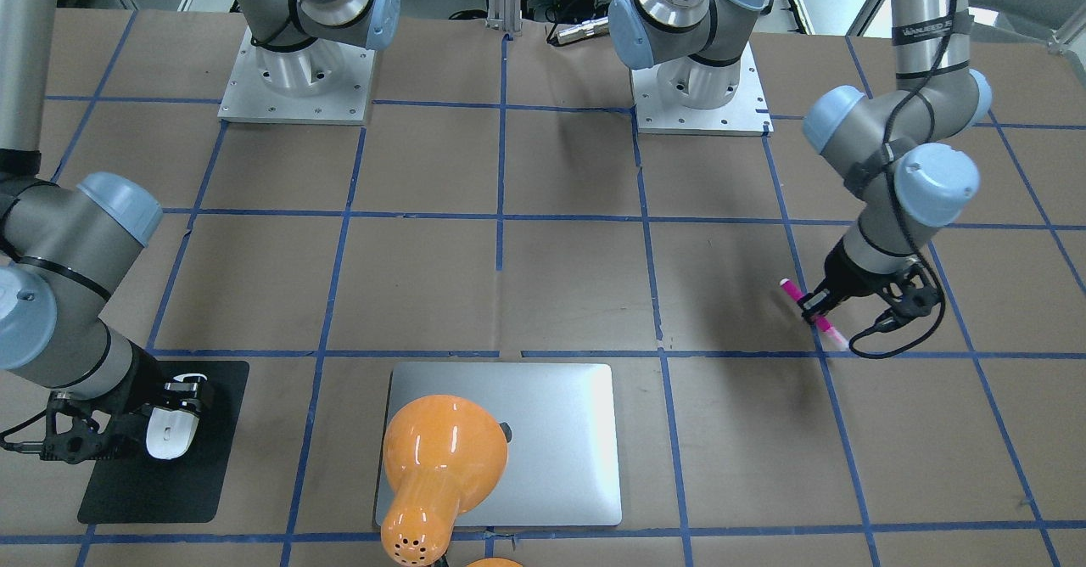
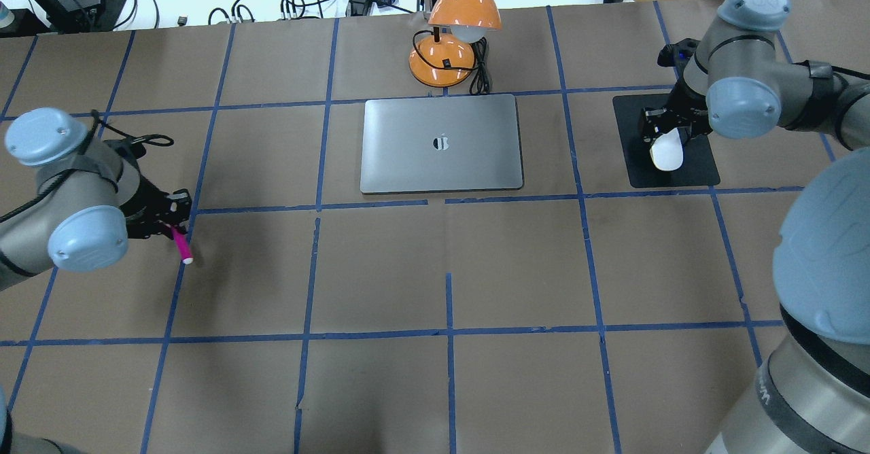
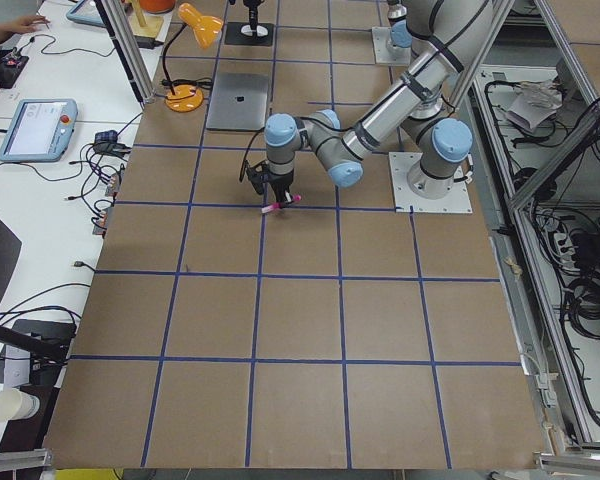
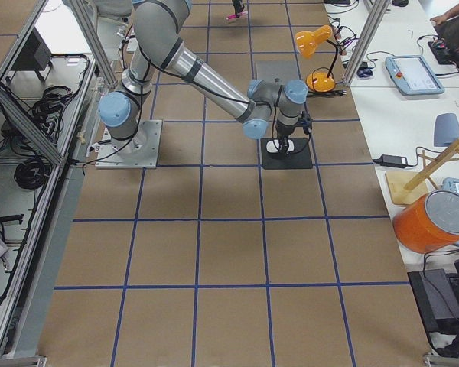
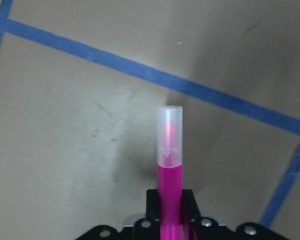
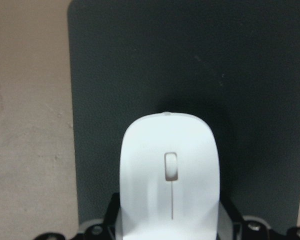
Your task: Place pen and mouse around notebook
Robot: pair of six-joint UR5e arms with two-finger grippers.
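My left gripper (image 2: pixel 174 225) is shut on the magenta pen (image 2: pixel 182 246) at the table's far left, well apart from the notebook. In the left wrist view the pen (image 5: pixel 170 170) sticks forward from between the fingers, pale cap outward, with its shadow on the paper beneath. The silver notebook (image 2: pixel 408 148) lies closed and flat at the back centre. My right gripper (image 2: pixel 663 133) is shut on the white mouse (image 2: pixel 667 153) over the black mat (image 2: pixel 690 172), right of the notebook. The fingers flank the mouse (image 6: pixel 170 190) on both sides. I cannot tell whether it rests on the mat or hangs just above.
An orange desk lamp (image 2: pixel 454 29) stands right behind the notebook, its shade leaning over the notebook's back edge (image 1: pixel 441 457). Brown paper with blue tape lines covers the table. The two arm bases (image 1: pixel 297 83) sit at the robot's side.
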